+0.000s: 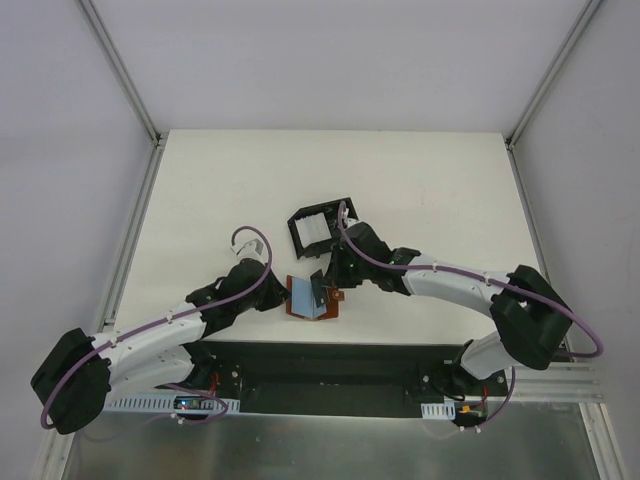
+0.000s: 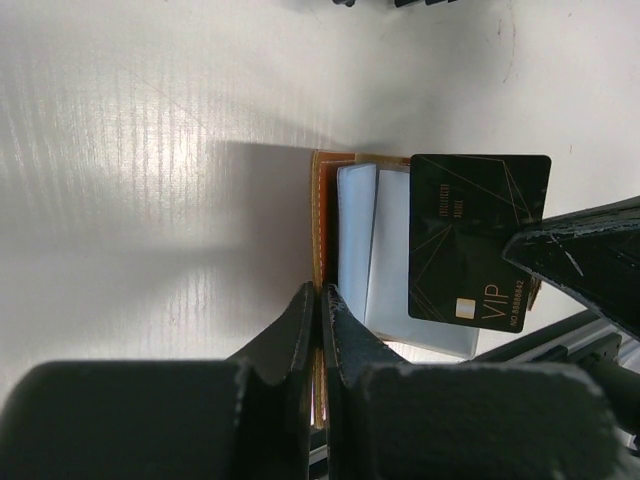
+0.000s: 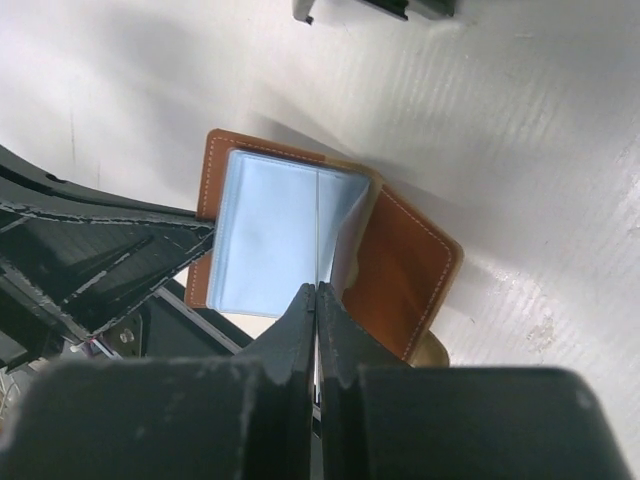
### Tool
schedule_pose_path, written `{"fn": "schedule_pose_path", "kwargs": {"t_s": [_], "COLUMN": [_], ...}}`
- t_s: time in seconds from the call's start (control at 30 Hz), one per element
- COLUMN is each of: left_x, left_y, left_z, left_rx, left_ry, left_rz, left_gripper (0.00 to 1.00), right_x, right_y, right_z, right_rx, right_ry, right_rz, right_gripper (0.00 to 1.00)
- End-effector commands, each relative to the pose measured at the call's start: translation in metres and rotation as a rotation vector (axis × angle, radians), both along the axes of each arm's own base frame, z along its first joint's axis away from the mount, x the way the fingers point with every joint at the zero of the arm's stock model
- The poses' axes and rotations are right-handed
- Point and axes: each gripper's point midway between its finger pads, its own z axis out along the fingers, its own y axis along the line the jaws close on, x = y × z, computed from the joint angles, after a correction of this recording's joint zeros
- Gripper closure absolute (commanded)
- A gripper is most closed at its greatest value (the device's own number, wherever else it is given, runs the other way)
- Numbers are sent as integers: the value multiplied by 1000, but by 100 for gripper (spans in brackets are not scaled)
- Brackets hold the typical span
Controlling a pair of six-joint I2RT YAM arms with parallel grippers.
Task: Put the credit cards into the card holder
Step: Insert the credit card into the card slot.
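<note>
The brown leather wallet (image 1: pixel 312 300) lies open near the table's front edge, its pale blue sleeves (image 2: pixel 375 250) showing. My left gripper (image 2: pixel 320 292) is shut on the wallet's brown edge (image 2: pixel 321 215) from the left. My right gripper (image 3: pixel 317 290) is shut on a black credit card (image 2: pixel 478 240) with gold VIP lettering, held upright just above the wallet (image 3: pixel 400 265). That card (image 3: pixel 317 230) is edge-on in the right wrist view. Behind them, the black card holder (image 1: pixel 318 228) stands with white cards (image 1: pixel 312 232) in it.
Both arms meet over the wallet at the table's front centre. The black base plate (image 1: pixel 330 365) borders the near edge. Metal frame rails (image 1: pixel 135 235) run along the left and right sides of the white table (image 1: pixel 430 190).
</note>
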Motion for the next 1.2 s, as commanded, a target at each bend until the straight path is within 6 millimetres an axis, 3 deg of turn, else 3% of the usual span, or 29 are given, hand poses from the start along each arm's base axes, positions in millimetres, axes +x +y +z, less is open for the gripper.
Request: {"fn": "schedule_pose_path", "kwargs": {"t_s": [0.0,0.27,0.63,0.9,1.0,1.17], "left_x": [-2,-8,-18,-19,-19,-19], "left_y": [4,11,22,26,26,27], "left_z": [-9,-30,-58,-63,-62,-62], "left_rx": [16,38,73,82,80,75], "left_ry": [14,59,130,142,138,135], "left_rz": [23,52,98,115,118,123], "left_gripper": [100,100,100,100,100,100], "right_x": [-3,-7,-9,-13,-11,-14], "right_y": [-5,4,-7,-6,-4,-6], "right_z": [-12,-22,-37,-36,-26,-38], "right_rx": [-18,85,219,318,391,362], "right_ry": [5,43,135,184,164,205], "right_rz": [-10,-6,-75,-104,-122,-125], "right_gripper": [99,100,100,100,100,100]}}
